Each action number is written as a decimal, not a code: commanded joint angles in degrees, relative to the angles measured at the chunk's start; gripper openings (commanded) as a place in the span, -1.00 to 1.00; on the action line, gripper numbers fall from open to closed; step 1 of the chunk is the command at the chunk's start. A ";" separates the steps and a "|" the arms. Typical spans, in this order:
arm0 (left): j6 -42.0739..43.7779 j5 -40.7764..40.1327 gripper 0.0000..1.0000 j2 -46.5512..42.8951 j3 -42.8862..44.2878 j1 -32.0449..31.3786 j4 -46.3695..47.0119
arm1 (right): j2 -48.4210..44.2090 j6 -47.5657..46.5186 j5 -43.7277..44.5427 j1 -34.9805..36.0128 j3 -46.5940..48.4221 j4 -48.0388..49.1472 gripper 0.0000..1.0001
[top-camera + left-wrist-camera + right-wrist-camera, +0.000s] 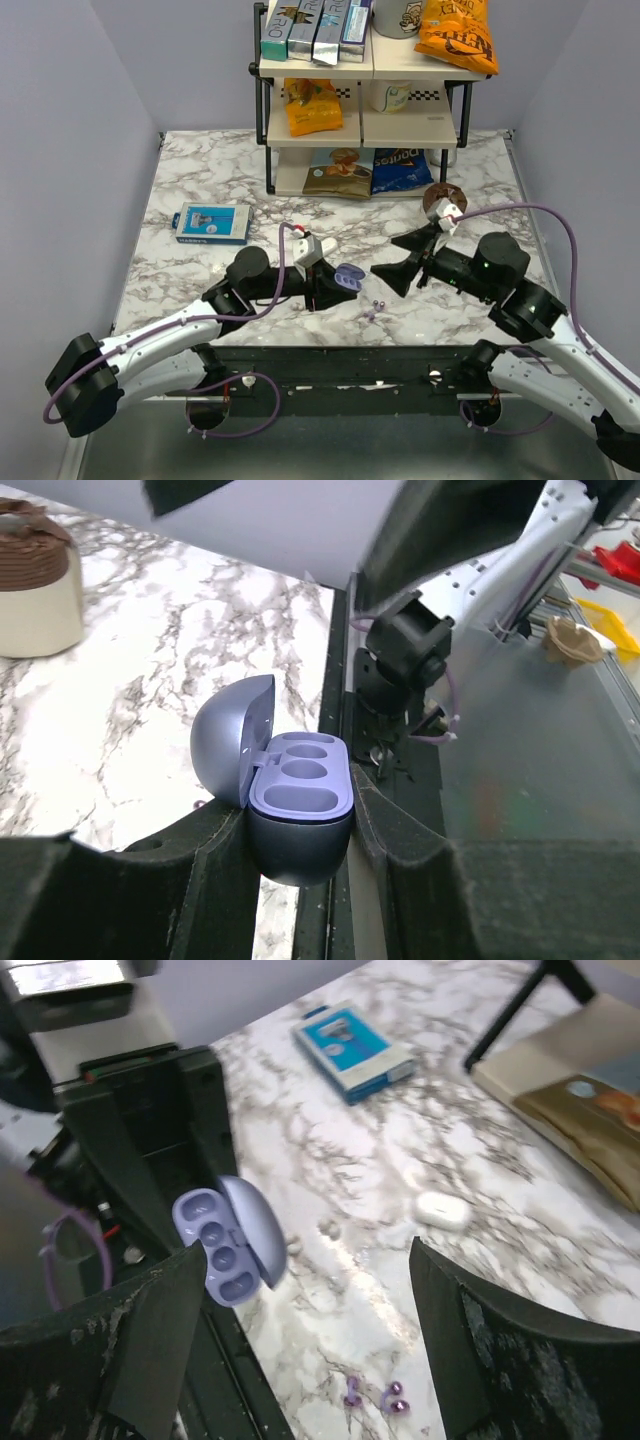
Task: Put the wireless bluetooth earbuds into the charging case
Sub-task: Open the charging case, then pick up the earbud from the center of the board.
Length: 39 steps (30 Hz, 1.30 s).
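The lavender-blue charging case is gripped at its base between my left gripper's fingers, high above the table, near its front edge. In the left wrist view the case sits upright with its lid hinged open and its wells empty. The two tiny purple earbuds lie on the marble just right of the case, close together. The right wrist view shows them low between the fingers, with the open case to the left. My right gripper is open and empty, above and slightly behind the earbuds.
A white oval pebble-like object lies on the marble behind the earbuds. A blue box lies at the left. A brown-topped cup stands at the right. A snack shelf stands at the back. The table's front rail is well below the case.
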 commanded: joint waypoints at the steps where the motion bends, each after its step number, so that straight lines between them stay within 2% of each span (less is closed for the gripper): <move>1: 0.47 -8.42 -1.00 -4.30 -4.09 -1.13 2.86 | -3.07 10.22 19.04 -0.19 -6.57 0.75 0.82; 3: 1.09 -14.57 -1.00 -6.58 -6.11 -2.71 2.42 | -1.41 11.29 18.52 -0.19 -7.63 -2.23 0.85; 5: 0.48 -18.78 -1.00 -8.25 -9.69 -3.50 4.87 | 1.76 13.74 18.42 -0.19 -9.82 -3.65 0.56; 9: -0.32 -21.61 -1.00 -11.42 -13.05 -4.12 7.26 | 3.70 17.79 17.45 -0.19 -14.92 -4.01 0.08; 10: -0.32 -21.88 -1.00 -11.69 -13.32 -4.21 6.91 | 3.62 19.10 17.81 -0.19 -16.15 -3.66 -0.22; 11: -0.58 -21.97 -1.00 -11.78 -13.84 -4.21 6.73 | 3.44 19.29 18.24 -0.11 -17.12 -3.22 -0.41; 13: -1.10 -21.96 -1.00 -12.30 -14.55 -4.38 7.34 | 3.61 19.64 18.69 -0.11 -19.32 -1.99 -0.64; 16: -1.63 -22.05 -1.00 -12.83 -15.87 -4.73 8.22 | 5.63 18.33 14.76 -0.19 -20.21 -1.37 -0.61; 18: -1.81 -22.23 -1.00 -13.01 -16.31 -5.00 8.22 | 7.91 17.45 9.67 -0.19 -20.38 -0.76 -0.42; 19: -1.90 -22.32 -1.00 -13.09 -16.57 -5.17 8.22 | 8.62 17.01 7.98 -0.11 -20.73 -0.32 -0.23; 22: -2.42 -22.93 -1.00 -13.71 -17.63 -5.53 9.01 | 10.82 16.31 3.84 -0.02 -21.17 0.91 -0.09; 30: -2.78 -23.46 -1.00 -15.20 -18.42 -6.05 8.49 | 16.70 14.72 0.41 0.60 -19.33 0.21 -0.06; 39: -3.04 -24.25 -1.00 -16.26 -19.65 -6.76 8.75 | 20.84 14.19 2.77 1.30 -17.75 -0.23 -0.01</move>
